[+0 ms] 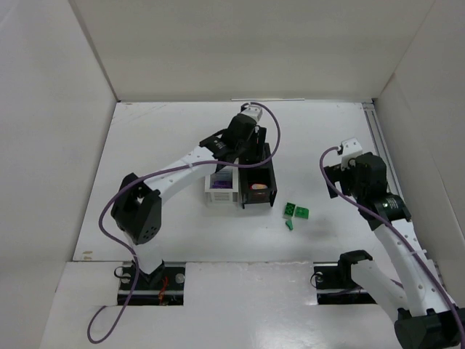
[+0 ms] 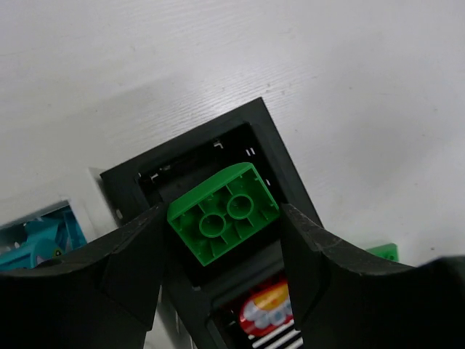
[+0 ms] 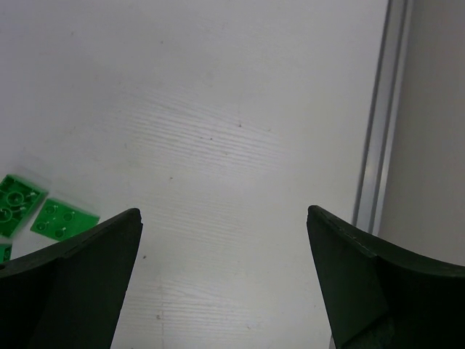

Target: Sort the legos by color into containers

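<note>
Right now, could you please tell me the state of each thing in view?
Left pincer: shut on the green plastic lego brick.
Green plastic lego brick: held over the far black square bin, not released.
Right pincer: open, empty.
Loose green lego pieces: lying on the table, outside the bins.
Near black square bin: holds a red-yellow roundish piece.
White slatted bin: holds purple pieces.

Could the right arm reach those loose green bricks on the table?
Probably yes: the right end effector stands open, and only bare table lies between it and the green bricks.
</note>
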`<move>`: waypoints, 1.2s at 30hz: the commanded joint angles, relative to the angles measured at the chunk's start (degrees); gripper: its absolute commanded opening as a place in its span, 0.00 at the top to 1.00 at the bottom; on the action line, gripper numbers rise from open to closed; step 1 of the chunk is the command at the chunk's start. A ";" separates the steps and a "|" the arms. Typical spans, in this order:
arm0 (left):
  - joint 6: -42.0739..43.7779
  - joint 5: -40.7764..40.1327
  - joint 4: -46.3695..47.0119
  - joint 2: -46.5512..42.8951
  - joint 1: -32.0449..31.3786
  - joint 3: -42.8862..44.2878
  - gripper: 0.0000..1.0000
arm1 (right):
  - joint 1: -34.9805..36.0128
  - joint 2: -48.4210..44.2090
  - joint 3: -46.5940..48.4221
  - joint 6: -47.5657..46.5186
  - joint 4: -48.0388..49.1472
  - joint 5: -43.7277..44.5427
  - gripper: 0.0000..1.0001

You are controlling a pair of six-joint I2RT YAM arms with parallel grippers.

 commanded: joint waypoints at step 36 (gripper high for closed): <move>2.14 0.69 3.90 -30.17 -0.37 -15.82 0.00 | 20.41 19.79 -10.69 13.58 3.44 -0.80 0.14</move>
